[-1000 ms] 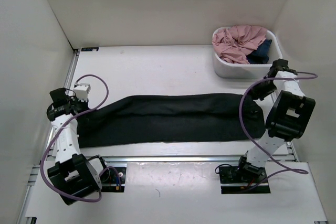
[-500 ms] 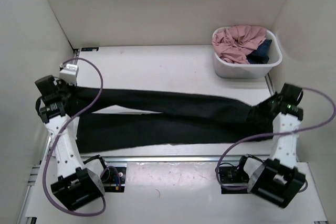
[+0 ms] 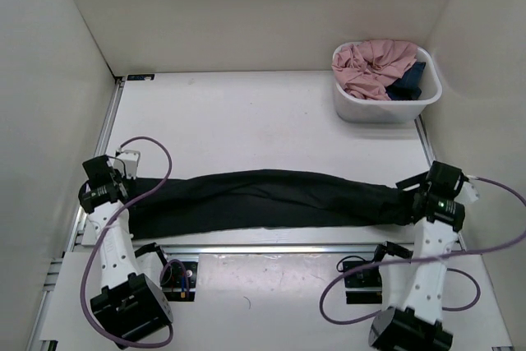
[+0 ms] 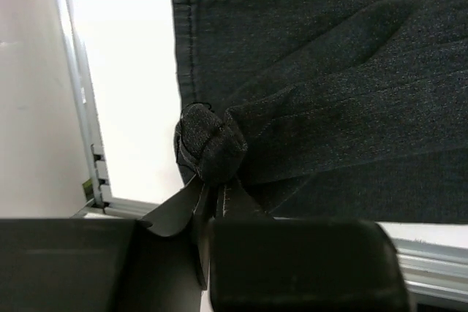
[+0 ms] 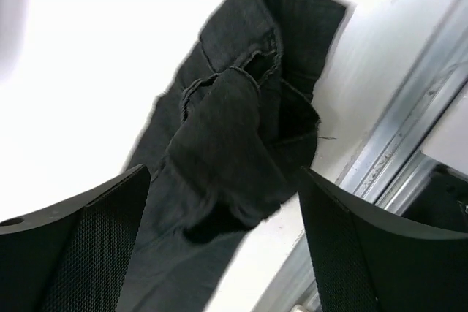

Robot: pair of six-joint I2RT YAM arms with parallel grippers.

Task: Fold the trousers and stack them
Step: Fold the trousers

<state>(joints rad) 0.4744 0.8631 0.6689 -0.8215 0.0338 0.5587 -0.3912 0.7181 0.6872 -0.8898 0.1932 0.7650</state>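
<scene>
The black trousers (image 3: 271,199) lie as a long narrow band across the near part of the table, folded lengthwise. My left gripper (image 3: 125,189) sits at their left end. In the left wrist view it (image 4: 212,195) is shut on a bunched knot of trousers fabric (image 4: 210,144), with the rest of the cloth (image 4: 329,71) spreading flat beyond. My right gripper (image 3: 415,200) is at the right end. In the right wrist view it (image 5: 227,217) stands open, and the crumpled trousers end (image 5: 241,129) rests on the table between the fingers, touching neither.
A white bin (image 3: 386,111) at the back right holds a pink garment (image 3: 374,63) and a dark blue one (image 3: 408,84). A metal rail (image 3: 288,246) runs along the table's near edge just below the trousers. Enclosure walls stand close on both sides.
Both arms came toward the near edge, carrying the lifted far edge of the trousers over onto the near one. The right gripper opened and let the cloth drop; the left still holds.
</scene>
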